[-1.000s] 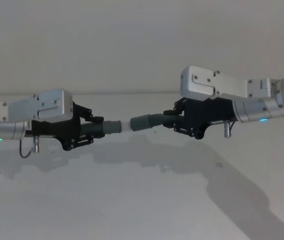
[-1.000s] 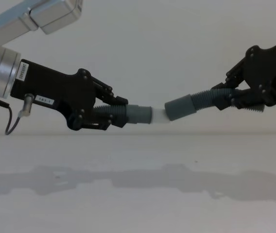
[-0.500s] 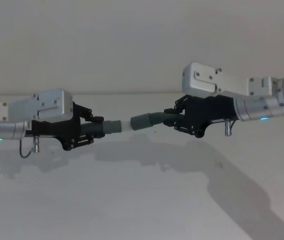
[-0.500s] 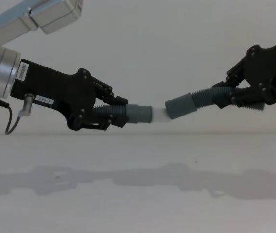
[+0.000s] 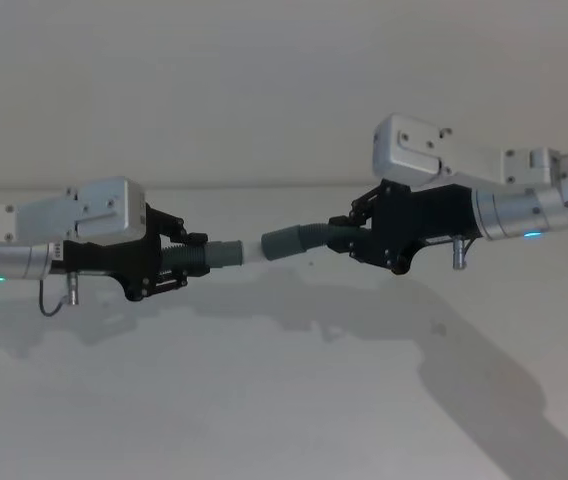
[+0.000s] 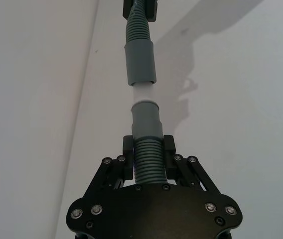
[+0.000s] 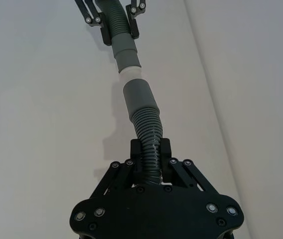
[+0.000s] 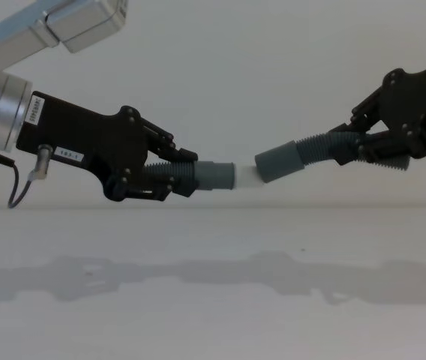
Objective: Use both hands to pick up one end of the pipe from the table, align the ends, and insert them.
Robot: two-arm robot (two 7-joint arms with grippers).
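Both grippers hold the dark grey ribbed pipe up above the white table (image 5: 264,400). My left gripper (image 5: 179,258) (image 8: 181,175) (image 6: 148,149) is shut on the ribs just behind the cuff (image 8: 217,175) that carries the pale spigot (image 8: 247,178) (image 6: 143,93). My right gripper (image 5: 359,232) (image 8: 354,148) (image 7: 150,149) is shut on the ribs behind the plain cuff (image 8: 277,163) (image 7: 140,99). The spigot's tip meets the plain cuff's mouth. In the chest view the plain cuff slants down toward it. The pipe's middle is in plain view between the grippers.
A thin black cable (image 8: 16,189) with a metal plug (image 8: 40,161) hangs from my left wrist. A pale wall rises behind the table's far edge (image 5: 284,186). The arms' shadows lie on the table below.
My right wrist has risen and tipped a little, so the hose behind the plain cuff bends more. Cuff and spigot stay mouth to tip. The left arm has not moved.
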